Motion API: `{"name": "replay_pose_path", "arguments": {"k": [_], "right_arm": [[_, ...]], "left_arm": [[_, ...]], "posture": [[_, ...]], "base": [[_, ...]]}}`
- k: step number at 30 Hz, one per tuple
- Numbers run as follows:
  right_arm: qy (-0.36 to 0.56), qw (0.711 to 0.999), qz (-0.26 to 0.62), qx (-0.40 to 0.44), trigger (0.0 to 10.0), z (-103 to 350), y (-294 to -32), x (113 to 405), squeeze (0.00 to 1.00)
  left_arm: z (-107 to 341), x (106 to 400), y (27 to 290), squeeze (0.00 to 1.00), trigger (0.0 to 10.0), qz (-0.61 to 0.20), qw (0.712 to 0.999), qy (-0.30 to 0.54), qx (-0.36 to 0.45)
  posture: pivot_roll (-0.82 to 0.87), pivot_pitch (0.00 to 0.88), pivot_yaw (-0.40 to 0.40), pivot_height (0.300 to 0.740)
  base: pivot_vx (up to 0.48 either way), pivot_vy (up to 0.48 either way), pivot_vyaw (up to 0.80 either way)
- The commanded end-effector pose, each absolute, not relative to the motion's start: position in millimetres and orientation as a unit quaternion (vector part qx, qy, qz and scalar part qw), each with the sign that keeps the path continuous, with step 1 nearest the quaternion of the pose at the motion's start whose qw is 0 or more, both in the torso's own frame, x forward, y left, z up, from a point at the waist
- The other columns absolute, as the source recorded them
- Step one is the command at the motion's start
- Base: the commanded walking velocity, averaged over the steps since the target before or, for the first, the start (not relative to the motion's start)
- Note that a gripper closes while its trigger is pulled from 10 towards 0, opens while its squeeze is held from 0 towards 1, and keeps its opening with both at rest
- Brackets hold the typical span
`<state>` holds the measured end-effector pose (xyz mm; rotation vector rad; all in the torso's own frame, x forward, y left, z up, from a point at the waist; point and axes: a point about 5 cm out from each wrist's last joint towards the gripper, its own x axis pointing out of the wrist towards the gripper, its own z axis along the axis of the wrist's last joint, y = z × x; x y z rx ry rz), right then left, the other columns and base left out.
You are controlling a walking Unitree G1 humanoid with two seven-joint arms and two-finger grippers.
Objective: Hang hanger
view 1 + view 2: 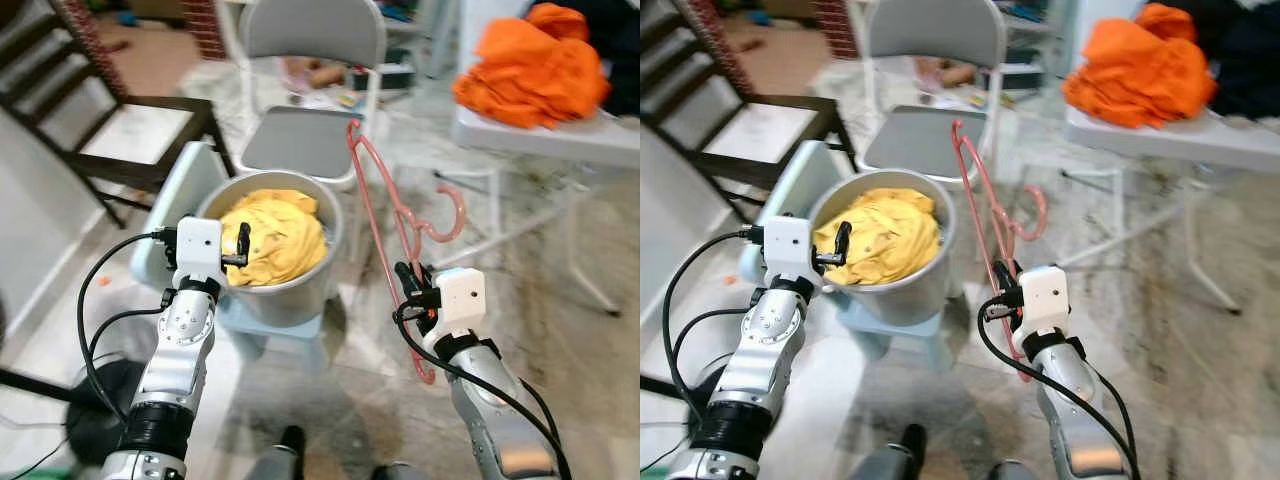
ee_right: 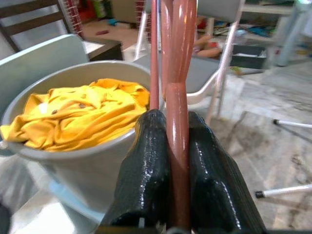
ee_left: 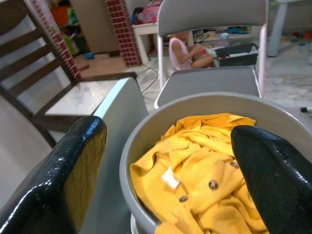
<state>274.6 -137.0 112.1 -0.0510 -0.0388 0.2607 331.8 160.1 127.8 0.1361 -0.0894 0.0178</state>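
Left eye view: a grey bucket [image 1: 290, 290] sits on a pale blue stool [image 1: 180, 190] and holds a crumpled yellow shirt [image 1: 275, 235], with the left gripper [image 1: 238, 248] just at its rim, fingers spread apart. To the bucket's right, the right gripper [image 1: 408, 283] is clamped on a pink hanger [image 1: 375, 215]. The hanger's long axis runs roughly upright, leaning toward a grey folding chair [image 1: 310, 130], its hook curling out to the right.

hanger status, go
Right gripper shut on pink hanger, held upright. Left gripper open at bucket rim, over yellow shirt. Folding chair just behind the hanger.
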Motion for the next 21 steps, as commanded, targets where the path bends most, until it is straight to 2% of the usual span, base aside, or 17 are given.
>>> {"name": "replay_pose_path", "arguments": {"k": [1, 9, 21], "right_arm": [[-0.025, 0.990, 0.134, -0.024, 10.0, 114.9, -134.3, 272.8, 0.00], [-0.027, 0.990, 0.134, -0.024, 10.0, 115.6, -134.4, 272.1, 0.00], [-0.027, 0.990, 0.138, -0.027, 10.0, 115.8, -132.8, 271.0, 0.00]], "left_arm": [[124.7, 330.2, 162.7, 0.00, 10.0, 0.009, 0.997, -0.037, 0.066], [122.3, 328.8, 158.4, 0.00, 10.0, -0.012, 0.998, -0.039, 0.044], [123.8, 328.8, 153.8, 0.00, 10.0, -0.025, 0.998, -0.044, 0.033]], "posture": [[-0.01, 0.213, 0.029, 0.740], [-0.02, 0.218, 0.025, 0.740], [-0.02, 0.216, 0.024, 0.740]], "base": [[0.000, 0.000, 0.46], [0.000, 0.000, 0.06], [0.368, 0.000, 0.00]]}}
